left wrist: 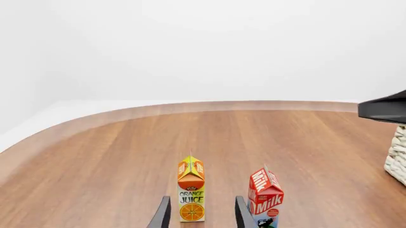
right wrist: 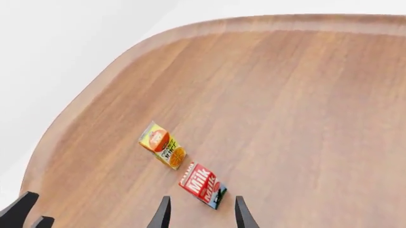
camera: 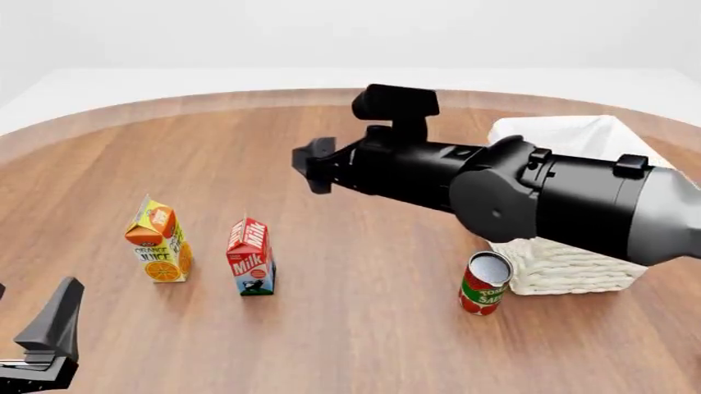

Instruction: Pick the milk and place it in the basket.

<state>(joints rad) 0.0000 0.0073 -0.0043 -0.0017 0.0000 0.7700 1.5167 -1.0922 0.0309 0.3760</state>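
1. Left claw (camera: 44,349) low at the near left edge of the worktop (camera: 362,271), fingers parted, empty.
2. Milk (camera: 251,256) upright on the worktop, just right of the juice carton (camera: 159,240).
3. Tomato can (camera: 483,283) stands just beside the basket (camera: 570,263).
4. Basket interior hidden by the right arm.
5. Right claw (right wrist: 199,216) raised, released, empty.

Wooden table (camera: 362,271): 1 orange juice carton (camera: 159,241) upright at left; 1 red tomato sauce can (camera: 484,283) upright at right.
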